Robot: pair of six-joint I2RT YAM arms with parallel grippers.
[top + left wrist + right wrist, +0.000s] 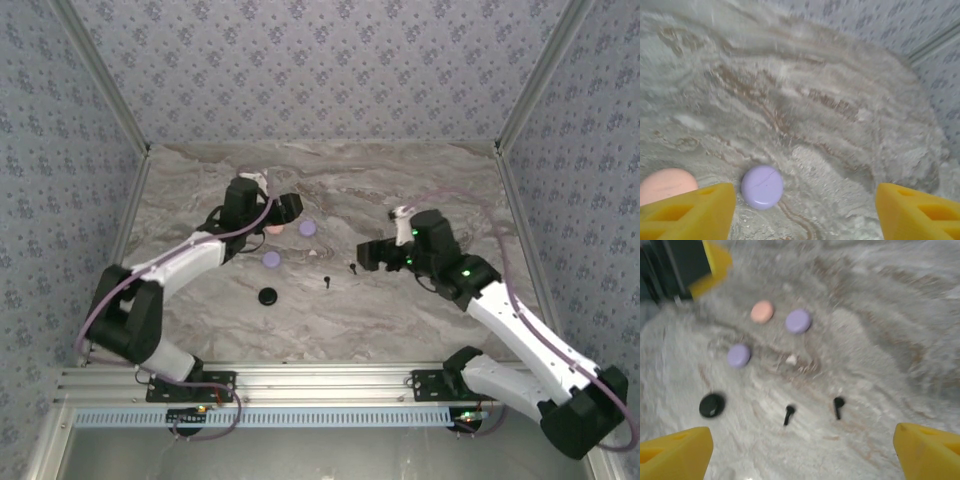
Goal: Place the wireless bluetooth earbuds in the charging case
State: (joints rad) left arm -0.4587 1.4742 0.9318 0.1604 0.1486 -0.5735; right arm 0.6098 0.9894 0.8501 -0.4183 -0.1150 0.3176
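— Where are the earbuds?
— Two black stemmed earbuds lie on the marble-veined table, near a smooth round lavender disc.
— Claws?
— Left claw and right claw, yellow wedges, spread apart, empty.

robot lab cell: aluminium frame, patterned wall panels, marble-look tabletop, arms bolted at edge

On the table we see four discs, left of the centre. The far left disc and the far right disc lie side by side. The middle disc lies nearer to us, and the near disc lies before it. To their right, the left earbud and the right earbud lie apart, and a small pale fleck shows behind them.
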